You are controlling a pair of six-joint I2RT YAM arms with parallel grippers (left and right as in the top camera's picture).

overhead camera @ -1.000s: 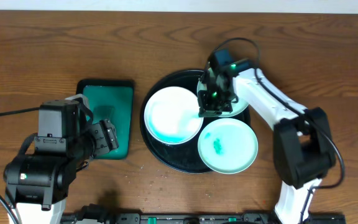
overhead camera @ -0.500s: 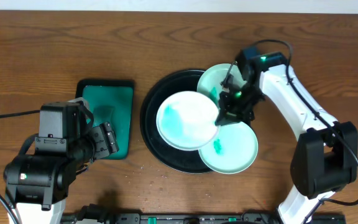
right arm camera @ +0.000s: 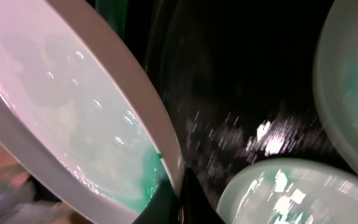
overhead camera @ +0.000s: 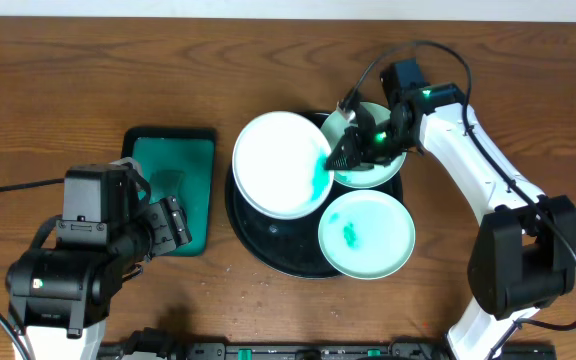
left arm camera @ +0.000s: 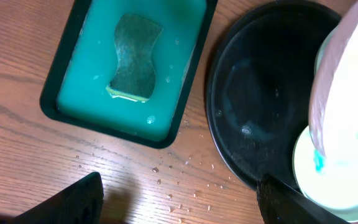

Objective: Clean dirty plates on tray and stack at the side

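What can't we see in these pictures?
- Overhead: the middle of the black tray is hidden under the tilted white plate.
- Overhead: part of the back green plate is covered by the right gripper, so its dirt can't be judged.
- Right wrist: blurry, and the jaws are mostly cut off by the bottom edge.
- Left wrist: the white plate is cut off by the right edge.
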